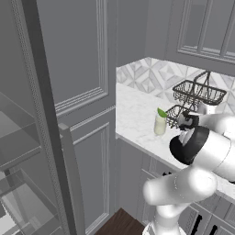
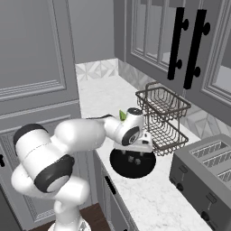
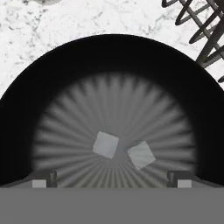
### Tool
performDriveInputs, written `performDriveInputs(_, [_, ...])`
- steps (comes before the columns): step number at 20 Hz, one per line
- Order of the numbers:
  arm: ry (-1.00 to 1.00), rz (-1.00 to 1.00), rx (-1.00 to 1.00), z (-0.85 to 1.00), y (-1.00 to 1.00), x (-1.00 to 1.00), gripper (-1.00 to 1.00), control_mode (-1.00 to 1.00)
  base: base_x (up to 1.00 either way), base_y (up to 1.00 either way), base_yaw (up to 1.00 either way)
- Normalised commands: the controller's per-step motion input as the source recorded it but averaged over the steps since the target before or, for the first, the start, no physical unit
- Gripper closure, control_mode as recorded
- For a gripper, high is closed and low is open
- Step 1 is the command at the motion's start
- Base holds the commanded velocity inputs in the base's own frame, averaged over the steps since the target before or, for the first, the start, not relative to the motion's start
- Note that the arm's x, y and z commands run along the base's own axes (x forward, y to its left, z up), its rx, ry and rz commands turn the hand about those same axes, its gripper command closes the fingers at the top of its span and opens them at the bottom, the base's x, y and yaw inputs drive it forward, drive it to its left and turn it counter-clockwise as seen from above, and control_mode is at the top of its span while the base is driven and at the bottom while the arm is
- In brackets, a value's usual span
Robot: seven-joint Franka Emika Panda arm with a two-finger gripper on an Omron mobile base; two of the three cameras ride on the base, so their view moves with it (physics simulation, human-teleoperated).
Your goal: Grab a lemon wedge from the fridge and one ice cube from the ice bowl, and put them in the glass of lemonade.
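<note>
Two ice cubes [image 3: 105, 145] and [image 3: 141, 155], pale and translucent, lie side by side without touching on the ribbed floor of the black ice bowl [image 3: 65, 65]; none is held.

Gripper [image 3: 112, 177]: poised directly over the bowl, jaws spread to their widest, dark fingertips [image 3: 43, 178] one to each side of the two cubes, nothing between them.

Ice bowl [image 2: 133, 166], as the right base view has it: round, black, on the white marble counter [image 2: 153, 203] close to its near edge, beneath the hand.

Toaster [image 2: 205, 173]: grey, slotted, on the counter right of the bowl, apart from it.

Wire basket [image 2: 163, 118]: dark, two tiers, just beyond the bowl against the patterned backsplash.

Glass of lemonade [image 1: 160, 123]: small clear tumbler, green sprig at the rim, upright on the counter left of the basket and beyond the bowl.

Fridge [image 1: 27, 183]: at the near left, door open, clear shelves showing, well apart from the bowl.

Grey panelled cabinets [image 1: 87, 69]: behind and above the counter.
</note>
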Motion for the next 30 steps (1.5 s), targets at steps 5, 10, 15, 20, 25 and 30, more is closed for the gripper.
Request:
performDriveInputs(5, [0.01,0.00,0.01,-0.35,0.00,0.00,-1.00,-1.00,0.00,0.00,0.00])
performDriveInputs(10, [0.03,0.00,0.00,-0.30,0.00,0.09,-1.00,-1.00,0.00,0.00,0.00])
performDriveInputs(15, [0.03,0.01,0.00,-0.15,-0.04,0.20,-1.00,-1.00,0.00,0.00,0.00])
performDriveInputs(20, [0.17,0.12,0.00,-0.22,-0.04,0.04,-1.00,-1.00,0.00,0.00,0.00])
performDriveInputs(25, [0.05,0.12,0.00,-0.06,0.00,-0.10,-1.00,-1.00,0.00,0.00,0.00])
performDriveInputs(30, [-0.04,0.08,0.00,0.00,0.00,-0.31,-1.00,-1.00,0.00,0.00,0.00])
